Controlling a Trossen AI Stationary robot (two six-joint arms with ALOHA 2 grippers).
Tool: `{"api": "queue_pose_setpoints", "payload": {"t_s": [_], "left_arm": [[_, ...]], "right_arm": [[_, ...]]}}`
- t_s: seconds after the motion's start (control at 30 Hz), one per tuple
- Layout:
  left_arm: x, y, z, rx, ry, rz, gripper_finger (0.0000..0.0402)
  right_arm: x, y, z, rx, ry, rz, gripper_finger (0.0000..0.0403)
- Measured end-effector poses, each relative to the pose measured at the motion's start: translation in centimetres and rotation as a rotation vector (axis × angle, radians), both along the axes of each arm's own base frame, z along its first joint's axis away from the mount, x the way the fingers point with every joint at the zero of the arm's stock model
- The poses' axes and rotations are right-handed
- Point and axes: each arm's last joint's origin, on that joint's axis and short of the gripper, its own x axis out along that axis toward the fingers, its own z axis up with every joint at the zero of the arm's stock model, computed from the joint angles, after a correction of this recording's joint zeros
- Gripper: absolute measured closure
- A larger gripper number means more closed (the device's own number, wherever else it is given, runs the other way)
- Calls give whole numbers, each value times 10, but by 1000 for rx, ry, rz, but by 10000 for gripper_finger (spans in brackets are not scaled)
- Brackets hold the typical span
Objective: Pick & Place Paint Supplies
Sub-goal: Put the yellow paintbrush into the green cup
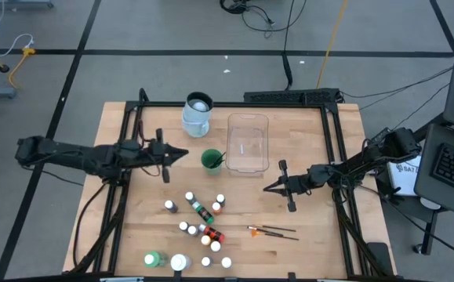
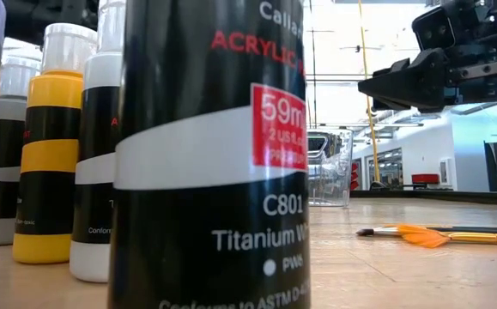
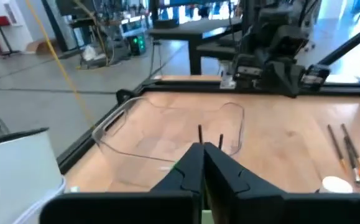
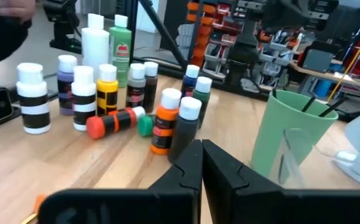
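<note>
Wooden table (image 1: 305, 243) with black frame rails along its edges. Far side: pale jug (image 1: 197, 113), clear plastic tub (image 1: 248, 142) just right of it. Green cup (image 1: 212, 160) sits near the tub's near-left corner, with dark brush handles standing in it. Centre to near edge: loose cluster of small white-capped paint bottles (image 1: 203, 223), mostly upright, a couple lying flat. Near-left edge: larger green bottle (image 1: 154, 258) with white jar (image 1: 179, 262) beside it. Right of the cluster: three thin brushes, one with an orange fan tip, lying flat, side by side.
</note>
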Motion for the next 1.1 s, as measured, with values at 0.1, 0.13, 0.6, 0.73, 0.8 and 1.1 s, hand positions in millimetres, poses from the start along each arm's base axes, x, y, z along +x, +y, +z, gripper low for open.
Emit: {"api": "queue_pose_setpoints", "payload": {"t_s": [0.1, 0.13, 0.6, 0.73, 0.8, 1.1], "left_arm": [[-4, -3, -10, 2, 13, -96, 393], [-5, -4, -15, 1, 27, -119, 397], [-5, -7, -25, -51, 44, -165, 386], [-5, -9, -25, -54, 44, -184, 391], [-5, -11, -25, -54, 43, -197, 398], [-6, -17, -23, -38, 31, -235, 386]], "right_arm": [[0, 2, -1, 2, 6, 10, 403], [-1, 3, 0, -5, 4, 15, 403], [25, 97, 53, -156, 709, -121, 403], [12, 114, 75, -19, 879, -204, 403], [4, 115, 77, 76, 963, -281, 403], [-8, 117, 35, 301, 1199, -280, 352]]}}
